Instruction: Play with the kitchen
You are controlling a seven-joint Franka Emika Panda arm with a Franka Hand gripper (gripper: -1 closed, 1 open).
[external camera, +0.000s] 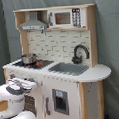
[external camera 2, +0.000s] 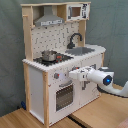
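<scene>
Kitchen (external camera 2: 50,75) stands upright on a wood floor against a grey backdrop; pot (external camera 2: 48,55) on its stovetop, sink (external camera: 70,68) and faucet (external camera: 80,53) beside it. In the second exterior view the gripper (external camera 2: 71,75) sits close to the front panel, just above the oven door (external camera 2: 64,95), near the knobs. Finger opening: cannot tell; nothing visibly held. Likely step: working a knob or the door handle. Advice: approach square to the panel, slowly, with light contact so the kitchen does not tip.

Grey curtain backdrop (external camera: 112,37); wooden tabletop (external camera 2: 95,112) underneath.
</scene>
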